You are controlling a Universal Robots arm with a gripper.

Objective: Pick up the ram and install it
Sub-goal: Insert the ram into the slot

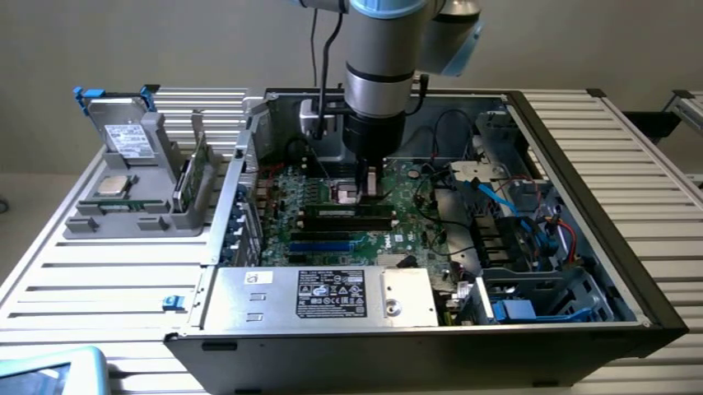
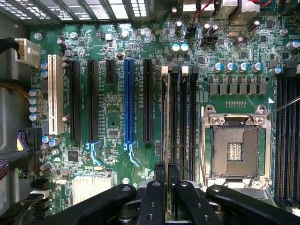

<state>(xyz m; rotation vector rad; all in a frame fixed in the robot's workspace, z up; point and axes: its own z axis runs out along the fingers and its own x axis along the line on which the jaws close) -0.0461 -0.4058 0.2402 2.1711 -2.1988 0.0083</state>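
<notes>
The ram (image 2: 167, 117) shows edge-on as a thin pale line running along the first of the black memory slots (image 2: 180, 117) on the motherboard. My gripper (image 2: 167, 165) is shut on the ram, with both black fingers (image 2: 159, 171) pressed close together around the middle of its edge. In the exterior view the gripper (image 1: 363, 191) reaches straight down into the open computer case, and the ram (image 1: 329, 212) lies as a long dark green strip just under it, level with the board. I cannot tell whether the stick is seated in the slot.
An empty processor socket (image 2: 234, 150) sits beside the memory slots, and a blue card slot (image 2: 129, 105) on the other side. The power supply (image 1: 329, 295) fills the case's front; cables and drive bays (image 1: 516, 239) crowd the exterior view's right. A grey holder (image 1: 132, 218) outside carries a silver processor (image 1: 114, 183) and a green card (image 1: 193, 177).
</notes>
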